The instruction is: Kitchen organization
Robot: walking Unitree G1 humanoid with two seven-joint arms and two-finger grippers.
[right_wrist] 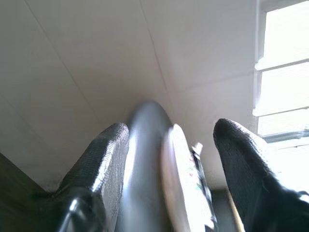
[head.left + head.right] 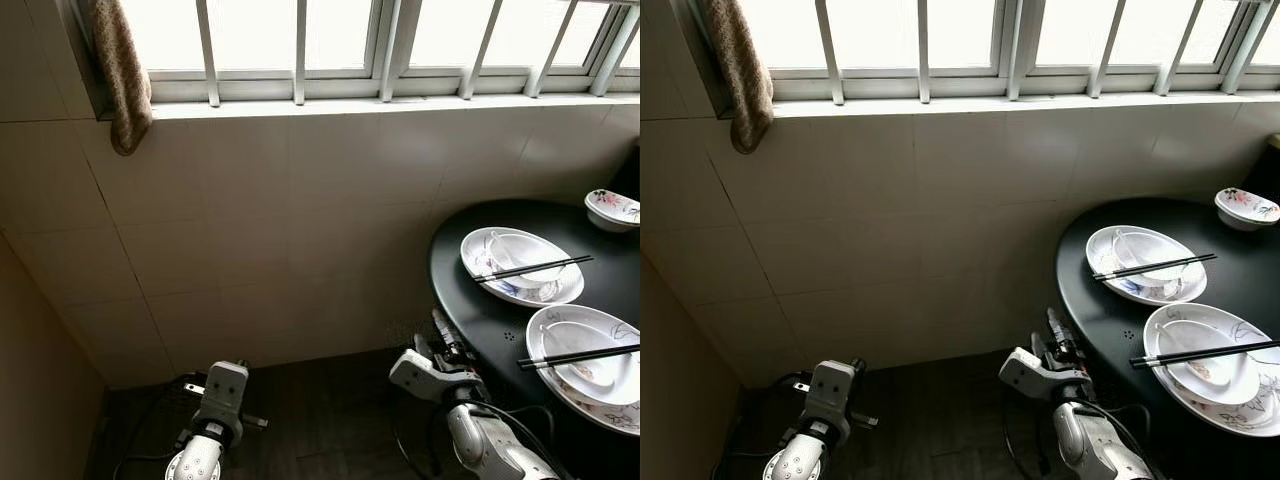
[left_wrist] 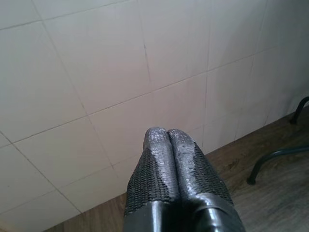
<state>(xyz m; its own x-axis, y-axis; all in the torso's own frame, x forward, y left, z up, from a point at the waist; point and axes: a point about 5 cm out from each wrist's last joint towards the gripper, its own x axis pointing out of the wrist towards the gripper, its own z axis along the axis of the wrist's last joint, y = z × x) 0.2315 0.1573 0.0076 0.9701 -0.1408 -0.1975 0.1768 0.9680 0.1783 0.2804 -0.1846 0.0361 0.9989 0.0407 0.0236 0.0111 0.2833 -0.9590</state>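
Note:
A black round table (image 2: 482, 312) stands at the right. On it lie two white patterned plates, the far one (image 2: 474, 252) and the near one (image 2: 548, 385). Each carries a white bowl (image 2: 527, 250) (image 2: 592, 374) with black chopsticks (image 2: 531, 268) (image 2: 577, 355) laid across. A small floral bowl (image 2: 612, 208) sits further back. My right gripper (image 1: 172, 126) is open at the table's left edge, with the table rim (image 1: 145, 159) and a plate's edge (image 1: 186, 193) beyond its fingers, touching neither. My left gripper (image 3: 166, 133) is shut and empty, low down, pointing at the tiled wall.
A tiled wall (image 2: 280, 220) runs below a barred window (image 2: 300, 50). A brown towel (image 2: 122, 70) hangs at the upper left. The dark wood floor (image 2: 320, 410) has cables (image 2: 150, 415) by my left arm (image 2: 222, 395). A curved metal leg (image 3: 275, 159) stands on the floor.

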